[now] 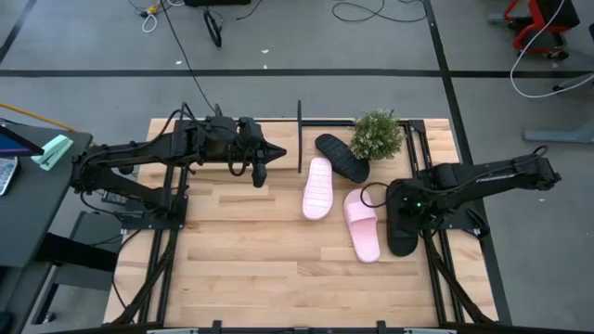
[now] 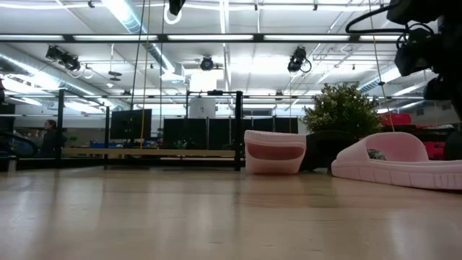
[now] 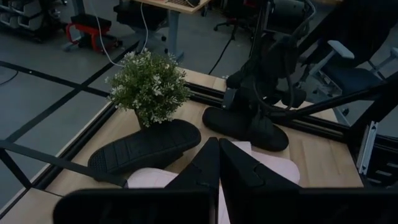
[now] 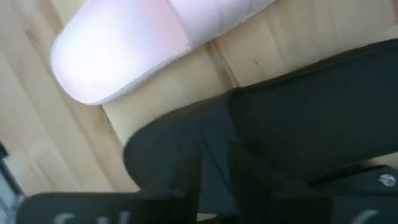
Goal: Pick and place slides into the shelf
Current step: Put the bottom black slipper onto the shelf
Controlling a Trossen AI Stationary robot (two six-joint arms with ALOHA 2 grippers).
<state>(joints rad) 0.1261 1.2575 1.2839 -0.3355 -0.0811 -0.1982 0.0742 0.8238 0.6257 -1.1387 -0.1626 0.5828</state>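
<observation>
My left gripper (image 1: pixel 278 153) hovers shut over the table's far left part, pointing toward the slides; its fingers (image 3: pixel 217 165) are closed and hold nothing. My right gripper (image 1: pixel 399 202) sits low over a black slide (image 1: pixel 401 230) near the table's right edge, which fills the right wrist view (image 4: pixel 311 112). Two pale pink slides (image 1: pixel 318 187) (image 1: pixel 363 225) lie mid-table. A second black slide (image 1: pixel 342 156) lies sole up (image 3: pixel 146 149) beside the plant. The shelf (image 1: pixel 299 130) of thin black bars stands along the far edge.
A small green potted plant (image 1: pixel 376 135) stands at the far edge inside the shelf's bars, close to the black slide. Black frame rails run along the table's left and right sides. Bare wood lies across the near half of the table (image 1: pixel 260 269).
</observation>
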